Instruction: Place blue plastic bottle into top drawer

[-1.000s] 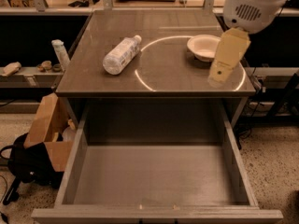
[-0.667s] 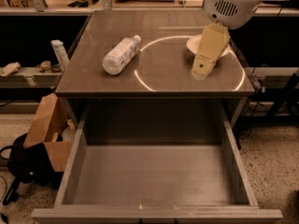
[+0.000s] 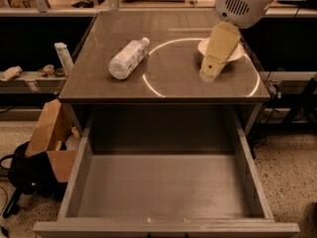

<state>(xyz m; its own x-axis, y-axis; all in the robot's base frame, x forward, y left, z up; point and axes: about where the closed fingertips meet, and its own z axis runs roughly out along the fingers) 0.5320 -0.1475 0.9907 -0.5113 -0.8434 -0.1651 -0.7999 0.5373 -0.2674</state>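
Observation:
The blue plastic bottle (image 3: 127,58) lies on its side on the left half of the tabletop (image 3: 168,86), its white cap pointing to the far right. Below the table's front edge the top drawer (image 3: 161,185) stands pulled out, its grey floor bare. My gripper (image 3: 214,68) hangs over the right part of the tabletop, in front of a white bowl, well to the right of the bottle and holding nothing I can see.
A white bowl (image 3: 233,51) sits on the tabletop at the right, partly behind my gripper. A slim white bottle (image 3: 63,57) stands on a low shelf left of the table. A cardboard box (image 3: 49,138) and a black bag (image 3: 25,175) rest on the floor beside the drawer.
My gripper has moved left across the tabletop, from the right edge to in front of the bowl. Bottle and drawer have not moved.

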